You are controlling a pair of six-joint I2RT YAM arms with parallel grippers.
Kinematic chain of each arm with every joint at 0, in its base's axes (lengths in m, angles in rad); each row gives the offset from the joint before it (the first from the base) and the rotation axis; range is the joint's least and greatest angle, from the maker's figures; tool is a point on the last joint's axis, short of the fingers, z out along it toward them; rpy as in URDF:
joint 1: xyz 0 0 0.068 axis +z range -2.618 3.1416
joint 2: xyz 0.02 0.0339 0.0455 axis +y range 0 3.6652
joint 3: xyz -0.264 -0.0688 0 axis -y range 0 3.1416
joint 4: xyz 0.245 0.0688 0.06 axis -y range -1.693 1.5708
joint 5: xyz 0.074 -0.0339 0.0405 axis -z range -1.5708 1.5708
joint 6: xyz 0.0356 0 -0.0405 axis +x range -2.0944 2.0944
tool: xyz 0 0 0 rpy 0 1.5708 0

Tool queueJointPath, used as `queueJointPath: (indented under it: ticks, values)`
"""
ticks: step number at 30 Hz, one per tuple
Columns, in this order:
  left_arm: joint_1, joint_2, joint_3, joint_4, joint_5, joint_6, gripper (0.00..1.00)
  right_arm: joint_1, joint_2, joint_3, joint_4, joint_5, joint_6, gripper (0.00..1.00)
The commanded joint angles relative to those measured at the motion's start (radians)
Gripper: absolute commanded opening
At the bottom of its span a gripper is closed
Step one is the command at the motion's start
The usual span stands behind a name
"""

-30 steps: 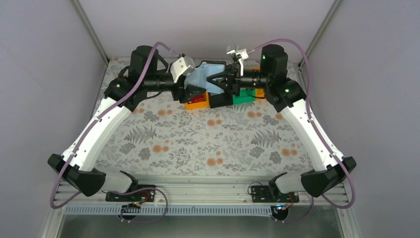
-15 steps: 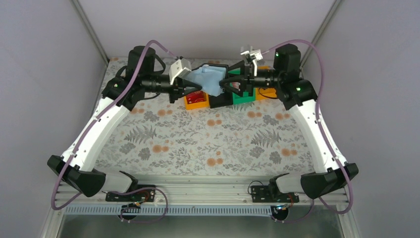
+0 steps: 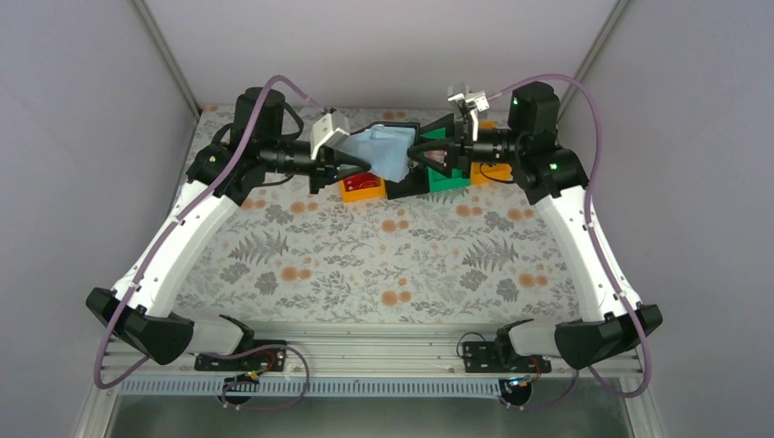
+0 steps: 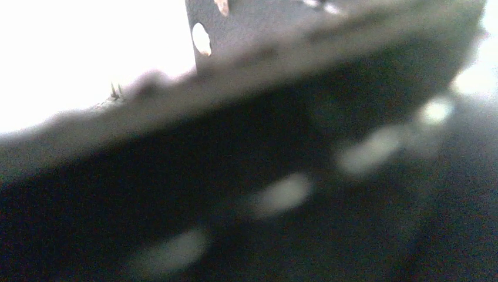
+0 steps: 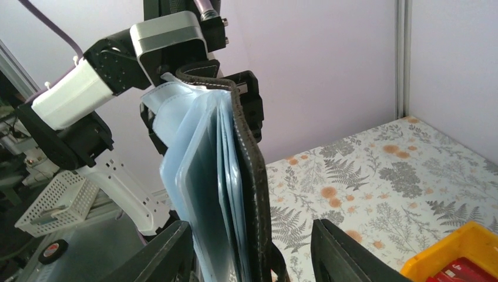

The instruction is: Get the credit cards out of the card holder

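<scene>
Black card holder (image 5: 249, 176) hangs upright, open, pale blue plastic sleeves (image 5: 199, 194) inside.

Seen from above, the light is soft and even, and shadows on the tabletop (image 3: 383, 274) are faint. The left wrist view is almost all dark blur, its upper left corner blown out white. The right wrist view is bright and sharp on the card holder (image 5: 249, 158), softer along its bottom edge.

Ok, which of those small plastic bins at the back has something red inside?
The orange bin at the left end of the row: red contents show inside it. No red shows in the black bin, but something pinkish-red shows in the green bin beside it.
</scene>
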Motion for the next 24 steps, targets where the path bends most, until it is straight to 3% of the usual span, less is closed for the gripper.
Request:
queueJointPath:
  ticks: [1, 3, 9, 18, 22, 23, 24]
  values:
    - [0.003, -0.025, -0.006, 0.023, 0.043, 0.01, 0.02, 0.015, 0.002, -0.021, 0.072, 0.004, 0.064, 0.52]
    - [0.002, -0.024, -0.008, 0.025, 0.049, 0.009, 0.02, 0.031, 0.003, -0.021, 0.085, 0.027, 0.07, 0.5]
    - [0.001, -0.016, -0.003, 0.029, 0.065, 0.012, 0.03, 0.071, 0.026, -0.024, 0.098, 0.082, 0.079, 0.28]
    - [0.001, -0.016, -0.008, 0.031, 0.072, 0.01, 0.02, 0.154, 0.055, -0.008, 0.121, 0.084, 0.078, 0.37]
    - [0.0, -0.016, -0.011, 0.035, 0.057, 0.007, 0.04, 0.168, 0.06, -0.004, 0.125, 0.092, 0.089, 0.13]
    - [0.001, -0.014, -0.012, 0.037, 0.047, 0.001, 0.16, 0.169, 0.059, -0.004, 0.129, 0.099, 0.097, 0.09]
    - [0.001, -0.014, -0.015, 0.042, 0.033, -0.007, 0.4, 0.17, 0.061, -0.004, 0.133, 0.113, 0.114, 0.05]
